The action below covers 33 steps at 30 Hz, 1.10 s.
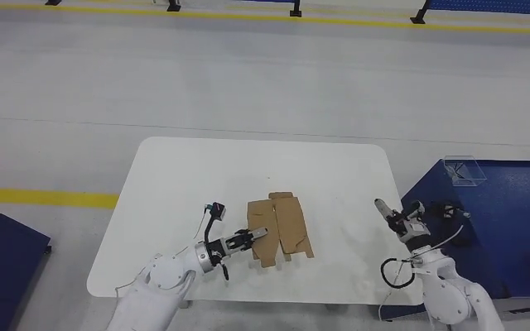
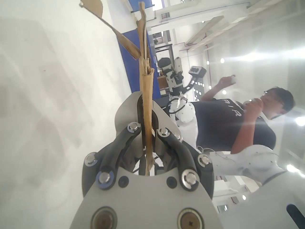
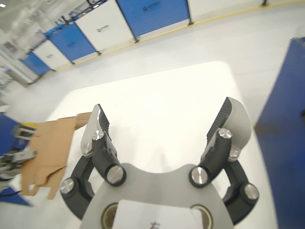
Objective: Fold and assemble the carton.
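A flat brown carton (image 1: 280,226) is held up above the front middle of the white table (image 1: 331,178). My left gripper (image 1: 252,238) is shut on the carton's near-left edge. In the left wrist view the cardboard (image 2: 145,77) runs edge-on between the fingers (image 2: 128,117), one flap splaying off to the side. My right gripper (image 1: 383,207) hangs open over the table's right edge, well apart from the carton. The right wrist view shows its fingers (image 3: 101,120) spread wide with nothing between them, the carton (image 3: 51,148) off to one side.
A blue bench (image 1: 480,223) stands right of the table with a clear plastic box (image 1: 464,170) on it. Another blue surface (image 1: 16,248) sits at the far left. Bare tabletop stretches behind the carton. A person (image 2: 238,120) stands beyond the table in the left wrist view.
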{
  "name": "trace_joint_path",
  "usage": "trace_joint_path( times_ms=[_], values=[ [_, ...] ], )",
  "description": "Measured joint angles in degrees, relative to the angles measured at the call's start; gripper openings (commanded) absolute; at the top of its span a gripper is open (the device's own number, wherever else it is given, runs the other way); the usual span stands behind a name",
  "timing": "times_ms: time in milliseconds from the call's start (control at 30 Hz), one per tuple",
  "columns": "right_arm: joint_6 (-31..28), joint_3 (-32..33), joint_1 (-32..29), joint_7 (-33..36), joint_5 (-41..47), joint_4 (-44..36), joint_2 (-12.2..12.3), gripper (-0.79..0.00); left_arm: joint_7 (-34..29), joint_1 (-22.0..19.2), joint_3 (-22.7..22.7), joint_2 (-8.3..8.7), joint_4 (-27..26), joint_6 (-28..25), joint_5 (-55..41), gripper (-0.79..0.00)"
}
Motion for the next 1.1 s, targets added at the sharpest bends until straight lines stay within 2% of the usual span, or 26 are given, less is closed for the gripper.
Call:
trace_joint_path(
  times_ms=[33, 100, 200, 267, 367, 433, 467, 500, 633, 800, 967, 1000, 1033, 1100],
  values=[
    [-1.8, 0.7, 1.3, 5.3, 5.7, 1.2, 0.3, 0.0, -1.2, 0.3, 0.0, 0.04, -0.2, -0.6, -1.2, -0.785],
    [-4.0, 1.2, 5.5, 20.2, 20.7, 5.5, 1.0, 0.0, -3.7, 0.9, 0.2, 0.09, -0.5, -1.4, -3.8, -0.785],
    [-3.2, 0.0, 13.4, 42.2, 39.3, 14.7, 2.1, 0.0, -5.1, 1.1, 0.8, 0.04, -0.4, -1.7, -5.4, -0.785],
    [-1.1, -2.8, 19.0, 54.8, 47.8, 21.9, 2.5, 0.0, -4.7, 1.1, 1.4, -0.09, -0.2, -2.2, -5.0, -0.785],
    [0.0, -8.4, 25.4, 66.1, 53.3, 30.7, 2.3, 0.0, -3.9, 0.8, 2.4, -0.34, 0.1, -2.5, -4.6, -0.785],
    [-0.9, -11.9, 28.0, 68.2, 52.4, 34.3, 1.9, 0.0, -3.7, 0.5, 2.9, -0.51, 0.3, -2.4, -5.0, -0.785],
    [-1.4, -14.2, 29.2, 69.1, 52.4, 36.2, 1.5, -0.046, -3.5, 0.3, 3.3, -0.61, 0.6, -2.4, -5.2, -0.785],
    [-1.7, -15.7, 30.0, 69.7, 53.1, 37.5, 1.3, -0.289, -3.4, 0.1, 3.5, -0.69, 0.9, -2.3, -5.3, -0.785],
    [-1.9, -21.6, 32.0, 70.2, 57.7, 41.4, 0.6, -0.785, -3.4, -0.6, 4.7, -1.06, 1.7, -1.6, -6.0, -0.785],
    [-2.1, -26.2, 33.2, 70.1, 61.5, 43.0, 0.2, -0.785, -3.0, -1.1, 5.9, -1.42, 2.5, -1.7, -6.3, -0.785],
    [-2.9, -27.1, 33.0, 69.3, 62.4, 42.1, 0.7, -0.785, -3.6, -1.8, 6.7, -1.7, 3.5, -0.7, -7.1, -0.785],
    [-2.8, -27.0, 32.8, 69.4, 62.6, 41.8, 0.8, -0.785, -3.7, -1.9, 6.8, -1.73, 3.7, -0.6, -7.2, -0.099],
    [-2.8, -27.0, 32.7, 69.5, 62.8, 41.6, 1.0, -0.785, -3.7, -2.0, 6.8, -1.76, 3.8, -0.7, -7.4, 0.0],
    [-2.6, -26.9, 32.5, 69.6, 63.2, 41.4, 1.3, -0.785, -3.7, -1.9, 6.6, -1.8, 3.9, -1.0, -8.6, 0.0]
  ],
)
